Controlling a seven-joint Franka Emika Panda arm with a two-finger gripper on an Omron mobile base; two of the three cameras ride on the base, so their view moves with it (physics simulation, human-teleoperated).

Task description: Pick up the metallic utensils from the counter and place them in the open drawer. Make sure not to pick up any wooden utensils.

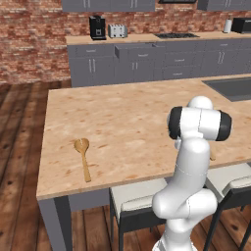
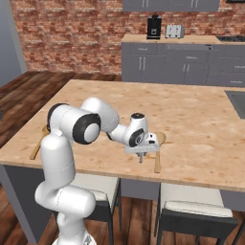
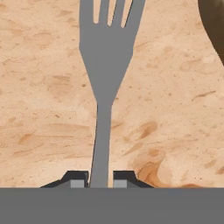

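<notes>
A slim silver fork (image 3: 105, 57) lies flat on the pale wood-grain counter (image 2: 191, 115), tines pointing away from the hand. My gripper (image 3: 99, 181) is down at the counter near its front edge, with both dark fingertips (image 3: 78, 181) pressed against the sides of the fork's handle. From the right base view the gripper (image 2: 140, 158) points straight down onto the top. A wooden spoon (image 2: 158, 153) lies just to its right, and its brown bowl (image 3: 214, 26) edges into the hand view. The open drawer (image 1: 139, 47) juts from the grey cabinets at the back wall.
A second wooden spoon (image 1: 83, 157) lies near the counter's front left corner. A sink (image 1: 233, 88) is set in the counter at the far right. Stools (image 1: 137, 201) stand under the front edge. Coffee maker and toaster sit on the back counter.
</notes>
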